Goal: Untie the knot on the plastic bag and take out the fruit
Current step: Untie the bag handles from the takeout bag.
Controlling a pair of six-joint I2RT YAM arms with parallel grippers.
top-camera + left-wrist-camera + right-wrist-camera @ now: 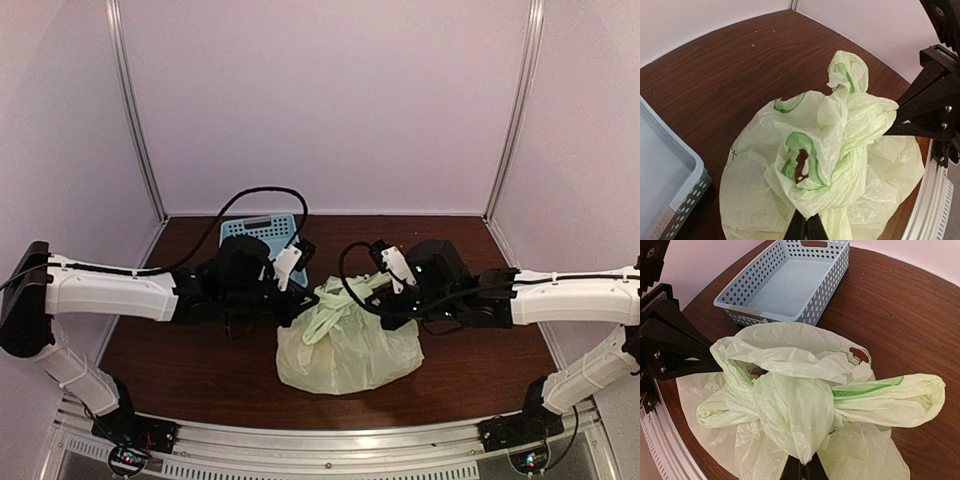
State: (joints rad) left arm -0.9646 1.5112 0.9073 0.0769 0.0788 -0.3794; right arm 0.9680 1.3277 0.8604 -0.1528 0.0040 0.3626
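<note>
The pale yellow-green plastic bag (345, 352) lies on the brown table between my two arms. Its handles are twisted into the knot (338, 300) on top. In the left wrist view my left gripper (806, 221) is shut on a fold of a handle just below the knot (852, 150). In the right wrist view my right gripper (804, 466) is shut on the plastic wrapped around the knot (792, 405). The two grippers (303, 300) (388, 312) pinch the knot from opposite sides. The fruit is hidden in the bag, except a small yellow spot (755, 375) in a gap.
A light blue perforated basket (262, 232) stands behind the left arm, and also shows in the right wrist view (790, 285) and the left wrist view (670, 175). Enclosure walls ring the table. The metal rail (330, 440) runs along the near edge.
</note>
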